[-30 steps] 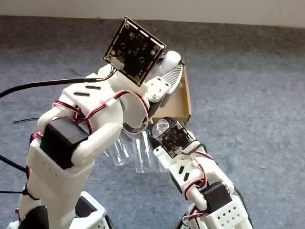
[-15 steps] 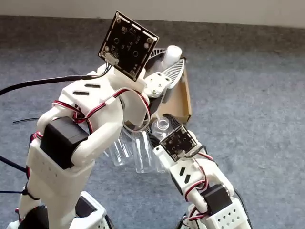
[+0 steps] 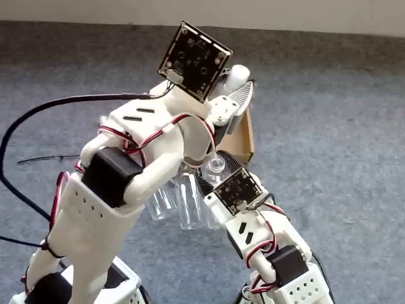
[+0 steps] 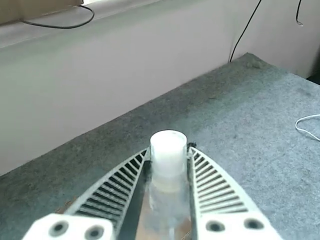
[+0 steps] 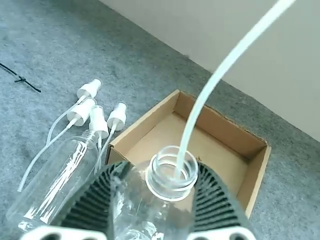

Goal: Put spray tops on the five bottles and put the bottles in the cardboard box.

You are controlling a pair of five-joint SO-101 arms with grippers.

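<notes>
Capping step, we judge | left tool (image 4: 169, 152) grips spray top (image 3: 238, 75), tube (image 5: 220, 70) entering bottle (image 5: 150, 210) neck | right tool (image 5: 167, 171) clamps bottle near cardboard box (image 5: 220, 140) | next: we lower top squarely, seat it

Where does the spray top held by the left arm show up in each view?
High view: spray top, white cap held in the left end effector, near the cardboard box.
Left wrist view: spray top centred between that end effector's fingers.
Right wrist view: the spray top's tube, running down into the open bottle held by the right end effector.
Shared landmark: the cardboard box, behind the bottle in the right wrist view.
</notes>
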